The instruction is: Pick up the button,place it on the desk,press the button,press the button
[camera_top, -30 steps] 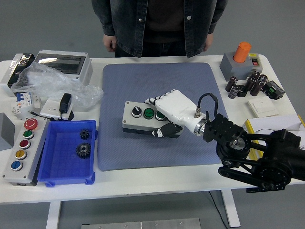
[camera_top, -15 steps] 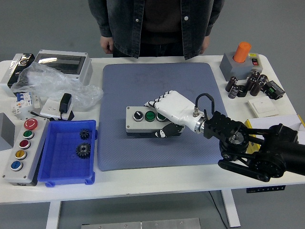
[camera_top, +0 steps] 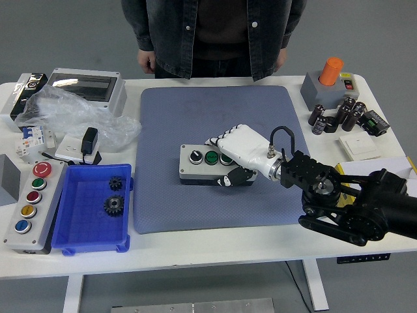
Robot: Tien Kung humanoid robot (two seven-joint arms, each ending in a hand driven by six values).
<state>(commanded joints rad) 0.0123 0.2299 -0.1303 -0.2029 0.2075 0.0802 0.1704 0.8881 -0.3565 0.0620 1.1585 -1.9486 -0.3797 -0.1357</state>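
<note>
The grey button box [camera_top: 202, 162] is sitting a little further right on the blue mat [camera_top: 215, 156] than half a second ago, carried along with the right hand [camera_top: 236, 156], which is still clamped on its right end. The white fingers [camera_top: 220, 140] are curling over the box's top right edge while the thumb is pressing in from the near side, so the box's rightmost button is partly covered. Two buttons are showing clearly, a black one at the left and a green one beside it. The box is lying flat near the mat's middle, its long side running left to right. The black right arm [camera_top: 352, 202] is reaching in from the right over the white surface [camera_top: 215, 244]. A person [camera_top: 212, 36] in a dark jacket is standing at the far side, hands hanging at the surface's far edge, touching nothing.
</note>
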